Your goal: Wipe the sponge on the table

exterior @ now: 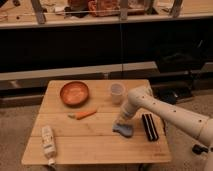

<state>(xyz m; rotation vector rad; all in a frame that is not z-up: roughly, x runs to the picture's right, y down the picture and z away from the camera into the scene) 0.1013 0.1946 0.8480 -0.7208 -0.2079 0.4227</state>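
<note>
Sponge [124, 130]: blue-grey, flat on light-wood table [100, 146], right of centre, directly beneath gripper [122, 121], touching it. Gripper: pointed down onto sponge; grip state cannot be told. Adjacent: black ridged block [149, 127] just right; carrot [84, 114] left; wooden bowl [74, 93], clear cup [116, 91] behind.

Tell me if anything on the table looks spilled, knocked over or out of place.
Only the bottle: it lies on its side near the table's front left corner. No spill shows. The bowl and cup stand upright, and the gripper is down at the sponge.
</note>
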